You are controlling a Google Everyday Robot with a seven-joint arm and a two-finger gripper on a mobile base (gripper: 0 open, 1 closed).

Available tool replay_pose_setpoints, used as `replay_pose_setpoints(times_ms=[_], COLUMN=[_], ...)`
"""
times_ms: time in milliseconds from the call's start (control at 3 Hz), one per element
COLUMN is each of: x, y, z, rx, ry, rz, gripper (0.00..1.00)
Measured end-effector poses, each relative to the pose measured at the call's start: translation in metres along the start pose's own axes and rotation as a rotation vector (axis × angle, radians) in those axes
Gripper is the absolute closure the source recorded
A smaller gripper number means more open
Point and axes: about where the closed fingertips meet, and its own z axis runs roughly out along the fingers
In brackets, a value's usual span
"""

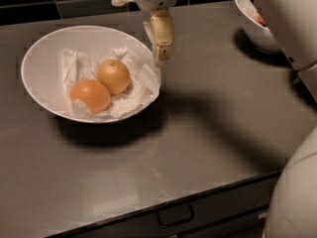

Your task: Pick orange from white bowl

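Note:
The white bowl [39,68] sits on the left of the dark counter, lined with crumpled white paper. The orange [113,76], pale and yellowish with a small dark stem dimple, lies in its middle. A deeper reddish-orange fruit [90,96] touches it at the front left. My gripper [158,57] hangs pointing down just above the bowl's right rim, to the right of the orange and apart from it. It holds nothing.
A second white bowl with red berries [250,19] stands at the back right, partly hidden by my arm [287,19]. My body [297,197] fills the lower right corner. The counter's front edge has a drawer handle [174,215] below it.

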Motion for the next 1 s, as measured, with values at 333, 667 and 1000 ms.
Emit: replay_pose_setpoints(times_ms=[333,667,1000], x=[0.0,0.0,0.0], y=[0.0,-0.014,-0.026], z=[0.0,0.012,0.029], rx=[0.0,0.009,-0.018], ry=[0.0,-0.009,-0.037], rz=[0.0,-0.013,-0.036], gripper=[0.0,0.0,0.0])
